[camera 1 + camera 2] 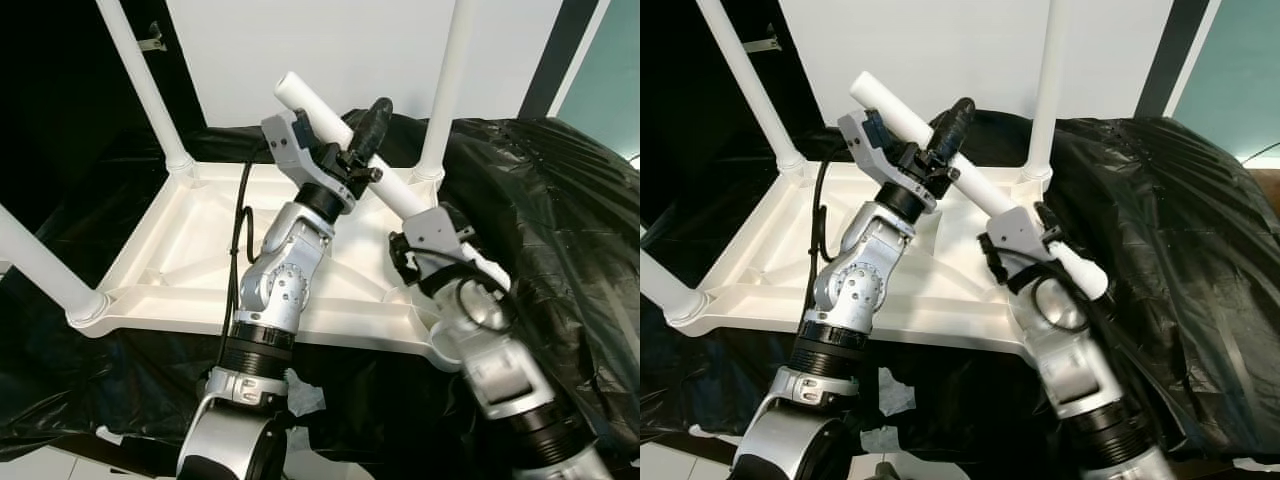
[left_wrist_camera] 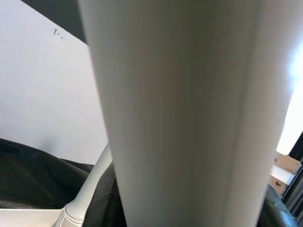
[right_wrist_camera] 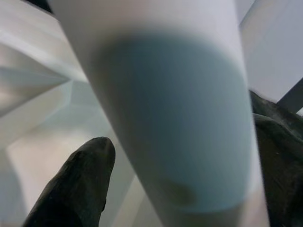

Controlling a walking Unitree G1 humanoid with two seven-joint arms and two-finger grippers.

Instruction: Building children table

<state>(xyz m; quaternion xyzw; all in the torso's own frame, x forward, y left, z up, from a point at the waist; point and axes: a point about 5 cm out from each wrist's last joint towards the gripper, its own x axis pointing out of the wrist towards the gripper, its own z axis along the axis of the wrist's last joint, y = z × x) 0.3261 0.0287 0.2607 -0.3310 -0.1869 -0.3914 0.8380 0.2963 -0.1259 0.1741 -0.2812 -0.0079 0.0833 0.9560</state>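
Note:
The white children's table top (image 1: 190, 250) lies upside down with three white legs standing in its corners: back left (image 1: 145, 85), back right (image 1: 450, 80) and front left (image 1: 35, 265). A fourth, loose table leg (image 1: 395, 185) slants from upper left down toward the front right corner. My left gripper (image 1: 352, 145) is shut around its upper half, one black finger (image 1: 370, 122) lying over it. My right gripper (image 1: 445, 245) is open around its lower end, where a black fingertip (image 3: 75, 184) sits beside the leg (image 3: 175, 118). The leg (image 2: 180, 113) is right up against the left wrist camera. My right arm hides the front right corner.
Black plastic sheeting (image 1: 560, 210) covers the surface under and around the table top, bulging high on the right. A white wall panel (image 1: 330, 50) stands behind. A crumpled scrap (image 1: 302, 395) lies by the near edge under my left arm.

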